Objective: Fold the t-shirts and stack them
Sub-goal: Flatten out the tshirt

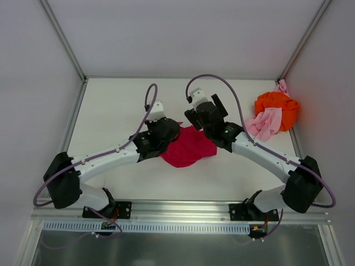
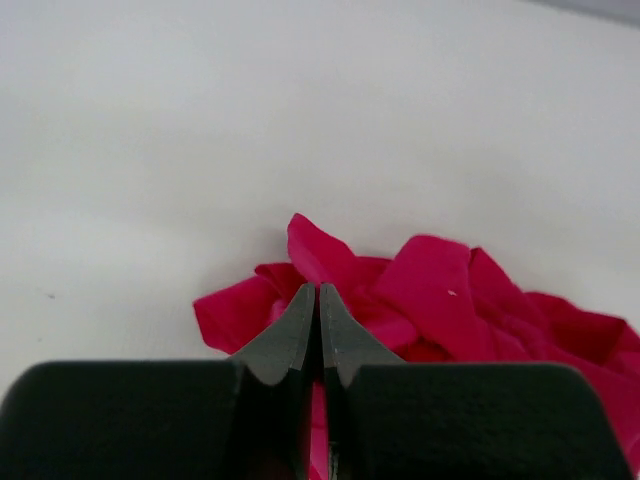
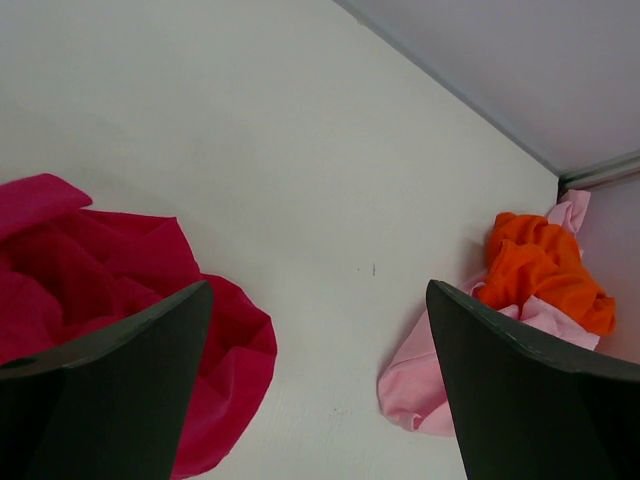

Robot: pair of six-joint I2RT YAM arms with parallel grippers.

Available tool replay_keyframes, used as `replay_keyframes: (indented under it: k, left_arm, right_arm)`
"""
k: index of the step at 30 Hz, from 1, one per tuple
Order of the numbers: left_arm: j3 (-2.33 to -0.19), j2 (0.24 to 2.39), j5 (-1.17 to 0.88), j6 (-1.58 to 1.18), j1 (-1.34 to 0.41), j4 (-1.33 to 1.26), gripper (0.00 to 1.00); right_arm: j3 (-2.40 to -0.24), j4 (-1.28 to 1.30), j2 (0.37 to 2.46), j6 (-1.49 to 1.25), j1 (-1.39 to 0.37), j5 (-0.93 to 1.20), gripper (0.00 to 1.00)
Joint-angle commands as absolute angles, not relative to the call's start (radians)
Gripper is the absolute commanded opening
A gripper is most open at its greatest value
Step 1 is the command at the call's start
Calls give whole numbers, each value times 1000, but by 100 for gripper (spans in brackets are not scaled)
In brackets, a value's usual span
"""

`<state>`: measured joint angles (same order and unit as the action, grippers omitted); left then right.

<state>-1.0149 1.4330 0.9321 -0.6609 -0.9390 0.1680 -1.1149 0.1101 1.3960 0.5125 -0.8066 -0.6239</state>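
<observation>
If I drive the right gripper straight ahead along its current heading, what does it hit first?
Most likely the bare table. The open right gripper frames only white surface, the crimson t-shirt lying off to one side and the pink t-shirt to the other; depth is hard to judge.

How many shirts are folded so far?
None yet. The left gripper is pinched shut on the crumpled red shirt, and the right gripper hangs open at its other side. The orange shirt and pink shirt lie bunched in the far corner, untouched. There is no stack yet.
</observation>
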Motion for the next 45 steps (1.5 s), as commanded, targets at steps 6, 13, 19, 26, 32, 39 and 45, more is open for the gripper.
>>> replay_keyframes:
  k: [6,13,19,26,32,39,45]
  left_arm:
    - [-1023,1125,1219,-949,-925,640,0]
    - [-1091,1065,1319,-1449,-910,1156,0]
    - [-1088,1038,1339,-1728,-910,1403,0]
    - [-1036,1003,1324,-1560,-902,1302,0]
    - [-943,1044,1217,-924,-902,657,41]
    - [-992,1143,1215,-821,-896,579,99]
    - [-1017,1299,1007,-687,-764,399,99]
  right_arm:
    - [-1135,78,1483,370,-769,-647,93]
    - [-1089,51,1494,302,-755,-652,92]
    - [-1068,72,1494,261,-750,-634,93]
    - [-1092,124,1520,238,-744,-580,92]
    - [-1097,123,1545,239,-744,-558,92]
    - [-1089,117,1548,244,-744,-548,91]
    - [-1063,98,1529,239,-744,-523,91]
